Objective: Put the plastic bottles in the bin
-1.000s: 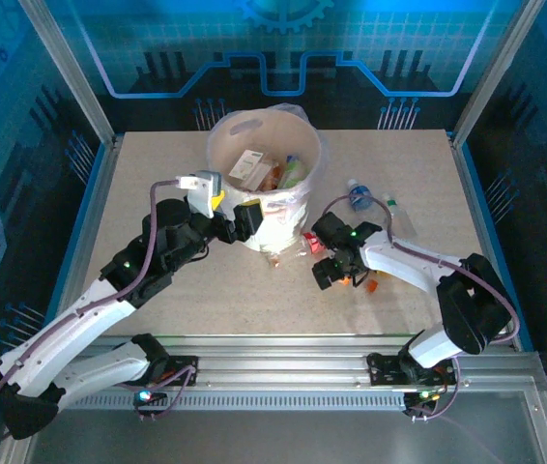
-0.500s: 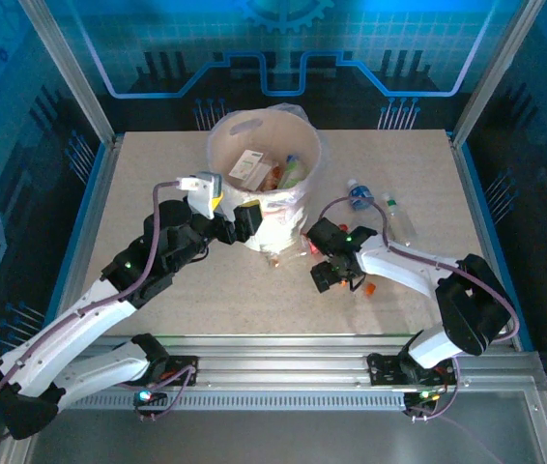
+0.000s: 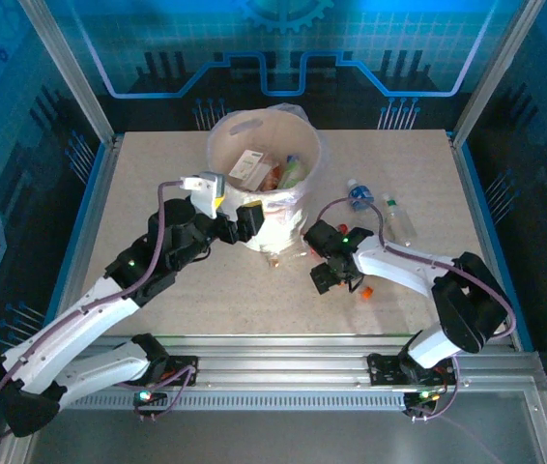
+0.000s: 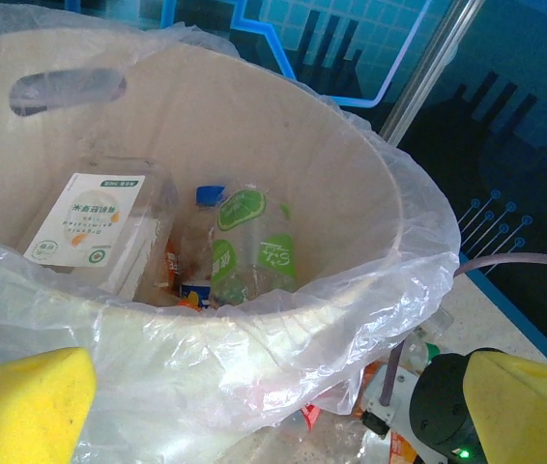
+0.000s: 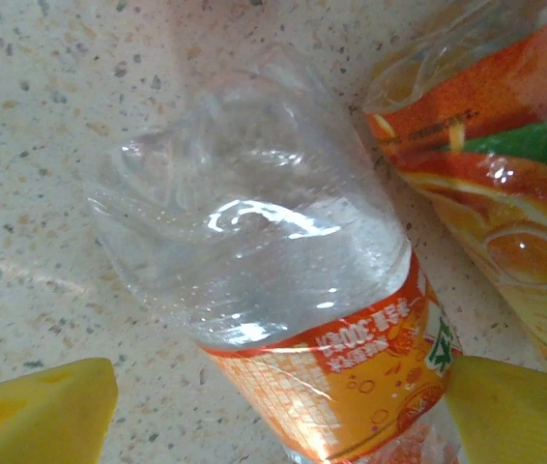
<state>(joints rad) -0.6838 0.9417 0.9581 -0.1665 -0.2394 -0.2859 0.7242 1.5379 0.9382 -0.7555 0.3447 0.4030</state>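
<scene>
My right jaws stand wide, one to each side of a clear orange-labelled bottle [image 5: 283, 280] lying on the speckled table [image 5: 42, 145]. A second orange bottle [image 5: 491, 145] lies just beside it, at the upper right of that wrist view. My left jaws gape wide at the near rim of the bin [image 4: 302, 135], with a green-labelled bottle [image 4: 249, 246] and a white-labelled clear package inside.

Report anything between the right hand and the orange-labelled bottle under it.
Nothing visible: the orange-labelled bottle lies uncovered on the table between the fingers of the open right hand; a second bottle lies beside it.
</scene>
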